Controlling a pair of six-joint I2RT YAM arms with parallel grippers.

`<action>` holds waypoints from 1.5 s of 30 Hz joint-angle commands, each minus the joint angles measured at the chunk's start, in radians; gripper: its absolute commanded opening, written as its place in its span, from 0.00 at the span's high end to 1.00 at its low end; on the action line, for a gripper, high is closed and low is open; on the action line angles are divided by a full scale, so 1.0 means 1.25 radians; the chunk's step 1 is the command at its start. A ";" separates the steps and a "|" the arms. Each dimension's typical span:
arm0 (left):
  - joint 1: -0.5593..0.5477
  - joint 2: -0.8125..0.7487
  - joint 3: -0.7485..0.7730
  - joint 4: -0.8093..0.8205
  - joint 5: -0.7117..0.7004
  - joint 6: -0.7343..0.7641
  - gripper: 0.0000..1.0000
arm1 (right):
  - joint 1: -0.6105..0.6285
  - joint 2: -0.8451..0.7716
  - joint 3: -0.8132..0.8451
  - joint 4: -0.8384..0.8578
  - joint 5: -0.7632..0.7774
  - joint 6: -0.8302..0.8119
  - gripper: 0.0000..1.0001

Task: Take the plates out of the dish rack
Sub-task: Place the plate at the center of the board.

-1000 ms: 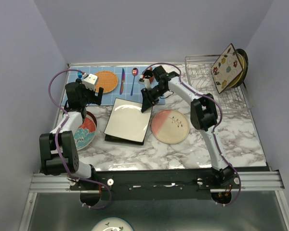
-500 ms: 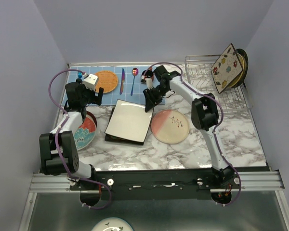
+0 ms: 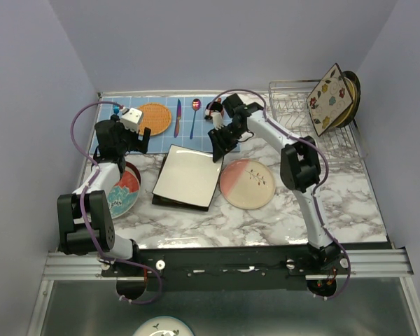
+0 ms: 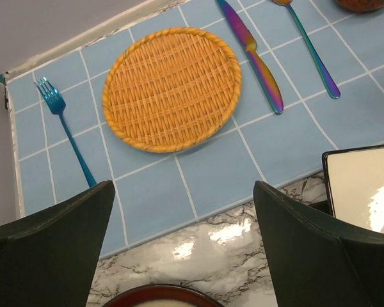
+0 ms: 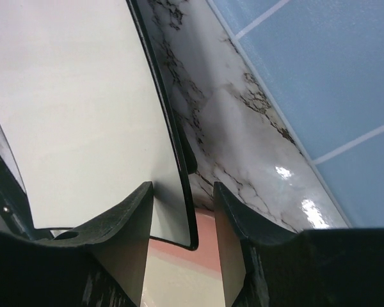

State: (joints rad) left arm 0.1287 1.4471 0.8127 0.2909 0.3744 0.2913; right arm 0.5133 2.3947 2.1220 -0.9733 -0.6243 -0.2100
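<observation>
The plates (image 3: 246,183) look glazed: stiff, slick, breakable, best pinched at the rim. Nearest, several lie on the table (image 3: 350,203), with the far right corner of a square cream plate (image 3: 187,175) between the parted, unclamped jaws of the right gripper (image 5: 182,192); the left gripper (image 4: 182,192) gapes wide near the orange mat (image 4: 169,86). Far right, a flowered plate (image 3: 327,98) and a dark plate (image 3: 351,91) lean in the dish rack (image 3: 294,98), top rims free.

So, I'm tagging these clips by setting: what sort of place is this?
Probably a mock kitchen counter in a test booth: marble-look table, wire dish rack holding plates, blue tiled mat with cutlery.
</observation>
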 commanded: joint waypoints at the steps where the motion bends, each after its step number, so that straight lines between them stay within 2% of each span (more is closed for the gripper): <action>1: 0.003 -0.018 -0.019 0.018 0.022 -0.001 0.01 | -0.007 -0.059 -0.018 0.017 0.150 -0.019 0.50; 14: 0.003 -0.041 -0.040 0.020 0.034 -0.018 0.01 | -0.007 -0.139 -0.026 0.023 0.210 -0.012 0.50; 18: 0.001 -0.046 -0.042 -0.004 0.042 -0.035 0.01 | -0.008 -0.190 -0.062 0.048 0.330 0.002 0.53; 22: -0.007 -0.059 -0.040 -0.033 0.053 -0.061 0.01 | -0.023 -0.304 -0.143 0.133 0.464 0.002 0.55; 26: -0.022 -0.068 -0.028 -0.051 0.045 -0.098 0.02 | -0.089 -0.352 -0.138 0.136 0.562 -0.009 0.57; 35: -0.055 -0.081 -0.018 -0.067 0.033 -0.130 0.02 | -0.311 -0.377 -0.024 0.114 0.593 -0.020 0.59; 45: -0.058 -0.073 -0.061 -0.036 0.010 -0.118 0.02 | -0.440 -0.350 0.103 0.109 0.649 -0.058 0.59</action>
State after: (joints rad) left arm 0.0628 1.3640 0.7620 0.2325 0.4065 0.1444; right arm 0.0093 1.9430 2.1651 -0.8310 0.1387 -0.2531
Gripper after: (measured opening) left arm 0.982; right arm 0.410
